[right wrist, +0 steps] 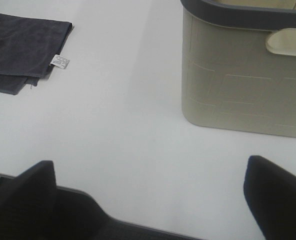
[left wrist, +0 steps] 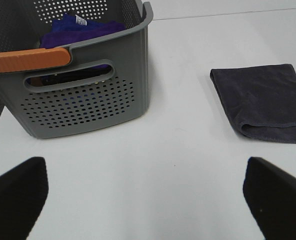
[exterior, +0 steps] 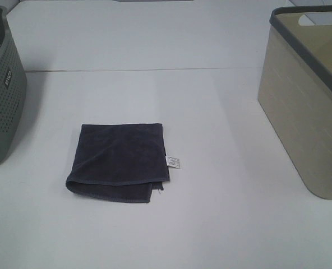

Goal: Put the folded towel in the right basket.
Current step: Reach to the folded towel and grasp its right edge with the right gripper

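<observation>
Left claw [left wrist: 147, 200] gapes wide, empty, above the counter [left wrist: 178, 150] near the grey basket [left wrist: 88, 100]. Right claw [right wrist: 150, 200] is equally wide, empty, near the beige right basket [right wrist: 238, 90]. Between both baskets the folded towel [exterior: 120, 162] lies flat on the counter.

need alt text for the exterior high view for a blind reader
A dark folded towel lies flat on a white table, a small white tag at its right edge. A grey perforated basket is cut off at the left, and a beige basket with a dark rim stands at the right, both apart from the towel.
</observation>
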`<state>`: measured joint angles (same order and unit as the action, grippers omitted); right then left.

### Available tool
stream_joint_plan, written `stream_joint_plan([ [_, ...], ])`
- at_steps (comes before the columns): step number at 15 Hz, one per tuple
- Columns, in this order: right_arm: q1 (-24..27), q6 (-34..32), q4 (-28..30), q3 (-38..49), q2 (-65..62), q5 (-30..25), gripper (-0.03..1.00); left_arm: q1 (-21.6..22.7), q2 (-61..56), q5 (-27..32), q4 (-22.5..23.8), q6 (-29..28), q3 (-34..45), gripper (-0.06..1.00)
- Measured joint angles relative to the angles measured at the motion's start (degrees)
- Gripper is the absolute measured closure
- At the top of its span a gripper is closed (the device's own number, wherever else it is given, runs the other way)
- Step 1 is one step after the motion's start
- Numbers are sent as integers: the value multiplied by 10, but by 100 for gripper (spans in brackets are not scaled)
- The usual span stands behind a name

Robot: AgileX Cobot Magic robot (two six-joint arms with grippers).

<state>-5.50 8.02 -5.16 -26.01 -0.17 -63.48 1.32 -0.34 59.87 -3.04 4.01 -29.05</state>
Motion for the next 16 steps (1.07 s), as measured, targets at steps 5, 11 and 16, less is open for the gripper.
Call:
stream_joint_plan([
  [5,0,0,0,0,0,0,-1,0,0,0,0,0,0,-5],
  [11,0,0,0,0,0,0,-1,0,0,0,0,0,0,-5],
  [16,0,0,0,0,0,0,-1,1,0,0,0,0,0,-5],
])
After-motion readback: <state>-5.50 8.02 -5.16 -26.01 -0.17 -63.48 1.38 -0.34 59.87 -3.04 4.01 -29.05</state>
